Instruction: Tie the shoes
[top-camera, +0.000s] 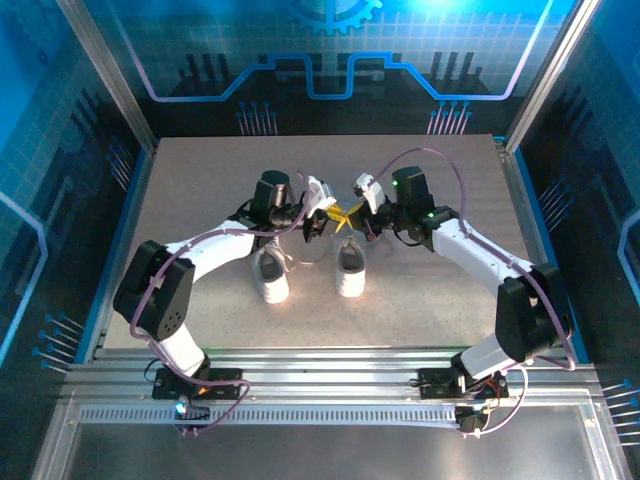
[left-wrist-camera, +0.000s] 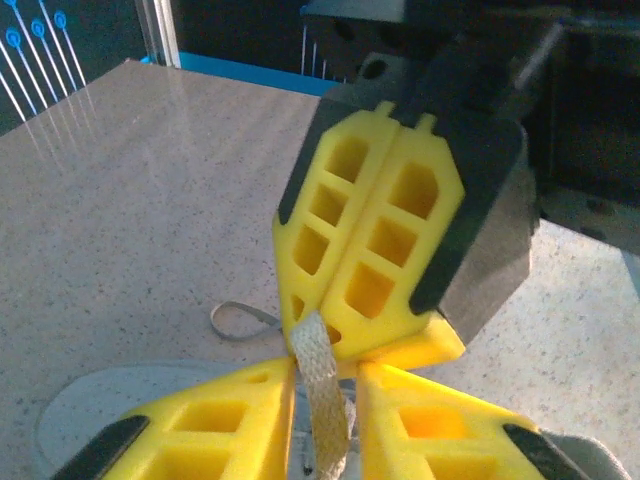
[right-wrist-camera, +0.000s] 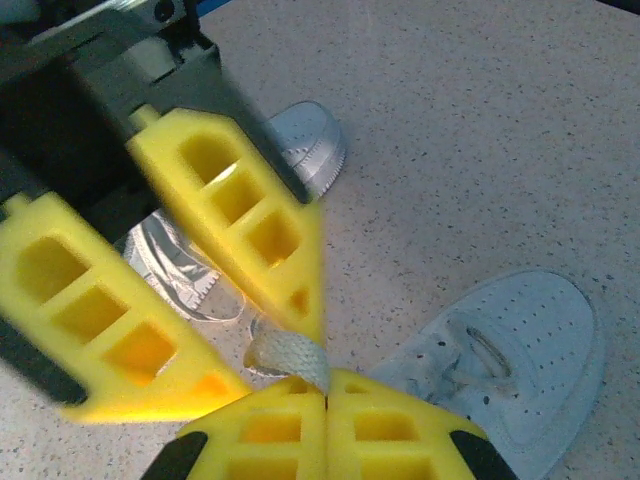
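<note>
Right pincer (right-wrist-camera: 326, 395) clenched on a thin, limp lace (right-wrist-camera: 285, 352); left pincer (left-wrist-camera: 326, 372) straddled it, grip unclear. Likely slippery: pinch it flat.

L sneaker (top-camera: 270, 277), R sneaker (top-camera: 350, 270): white, upright, side by side; lace (left-wrist-camera: 322, 385) held up, prob. untied.

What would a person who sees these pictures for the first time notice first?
The bright yellow fingers stand out most: the left claw and the right claw meet tip to tip above the middle of the table. Between them they pinch one white lace. Just below, the white sneakers stand side by side on the table.
</note>
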